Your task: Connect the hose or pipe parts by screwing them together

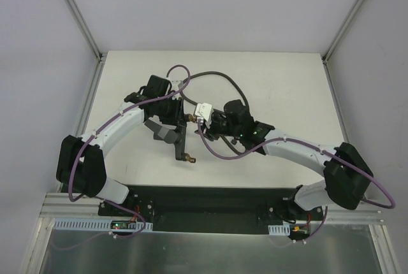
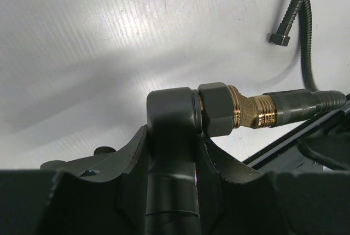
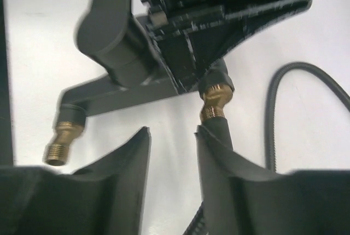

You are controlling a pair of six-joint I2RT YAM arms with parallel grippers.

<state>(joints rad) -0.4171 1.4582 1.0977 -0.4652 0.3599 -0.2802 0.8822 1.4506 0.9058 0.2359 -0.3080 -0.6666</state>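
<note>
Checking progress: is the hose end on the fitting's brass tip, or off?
On, or at least seated: the hose connector butts coaxially against the fitting's brass tip, threads showing. How far threaded, cannot tell.

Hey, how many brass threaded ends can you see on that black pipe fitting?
2. One brass end meets the hose; the other brass end sticks out bare, lower in the overhead view. The left gripper holding the fitting could hide a third.
</note>
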